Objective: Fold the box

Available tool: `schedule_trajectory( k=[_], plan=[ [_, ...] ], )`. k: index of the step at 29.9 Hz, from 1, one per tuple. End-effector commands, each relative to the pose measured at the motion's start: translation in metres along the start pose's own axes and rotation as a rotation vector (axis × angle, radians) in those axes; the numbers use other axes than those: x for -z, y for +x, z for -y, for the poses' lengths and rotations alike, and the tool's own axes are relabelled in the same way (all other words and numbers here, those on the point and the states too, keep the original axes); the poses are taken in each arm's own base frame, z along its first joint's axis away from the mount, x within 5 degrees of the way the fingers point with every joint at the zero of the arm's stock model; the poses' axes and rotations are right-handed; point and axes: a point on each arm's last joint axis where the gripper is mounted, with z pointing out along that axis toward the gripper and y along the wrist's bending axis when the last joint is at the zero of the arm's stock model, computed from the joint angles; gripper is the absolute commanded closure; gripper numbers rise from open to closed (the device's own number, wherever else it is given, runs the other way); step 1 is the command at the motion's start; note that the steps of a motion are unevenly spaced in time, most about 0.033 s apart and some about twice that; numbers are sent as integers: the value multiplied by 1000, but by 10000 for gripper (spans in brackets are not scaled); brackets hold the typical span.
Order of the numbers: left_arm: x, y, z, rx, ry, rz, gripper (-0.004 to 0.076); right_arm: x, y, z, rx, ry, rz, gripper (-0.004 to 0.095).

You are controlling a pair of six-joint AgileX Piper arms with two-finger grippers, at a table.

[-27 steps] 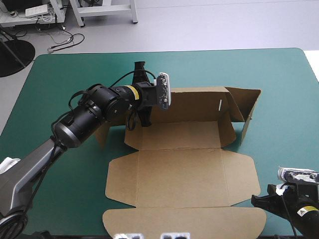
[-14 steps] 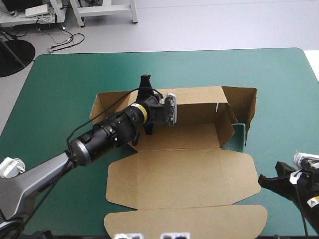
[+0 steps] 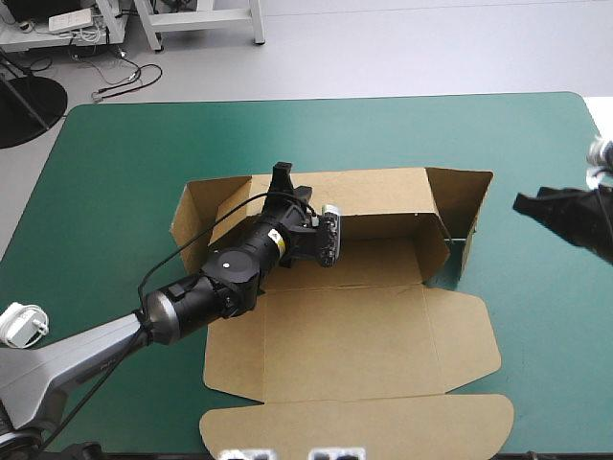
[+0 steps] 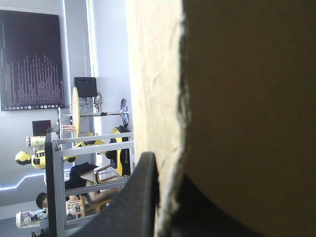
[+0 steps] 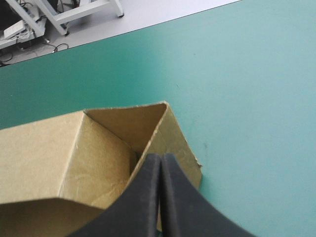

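Left gripper (image 3: 286,185) tight on the box (image 3: 345,326) wall.

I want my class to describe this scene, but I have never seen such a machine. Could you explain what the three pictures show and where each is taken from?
This is a robot with two arms, each ending in a gripper of two black fingers. One picture looks down from above and behind the robot. The other two come from cameras on the wrists, looking along the fingers. On the teal-green cover of the table lies a brown box, a cut sheet of board. Its far wall and end flaps stand raised, and the front panels lie flat. The left gripper is shut on the far wall's top edge. The right gripper is shut, holds nothing, and is off the box's right end.
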Motion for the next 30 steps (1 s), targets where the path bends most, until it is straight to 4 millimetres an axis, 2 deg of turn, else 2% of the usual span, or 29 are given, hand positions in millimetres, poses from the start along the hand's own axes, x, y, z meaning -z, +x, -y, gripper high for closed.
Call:
schedule_trajectory(
  k=[1,5,9,16,21,30],
  plan=[
    [7,4,-7,67,-25,-34,734,-23,-38,-2,10,-72,21,928],
    [7,4,-7,66,-25,-33,734,-65,-61,5,11,-139,-84,928],
    [7,5,-7,66,-27,-41,734,-104,-72,15,-20,-175,-148,928],
    [7,5,-7,68,-26,-41,734,-153,-68,28,-55,-240,-269,927],
    [7,5,-7,70,-25,-41,734,-165,-57,31,-35,-280,-364,926],
    [8,9,-8,70,-34,-86,734,-163,-37,9,89,-365,-524,927]
  ],
)
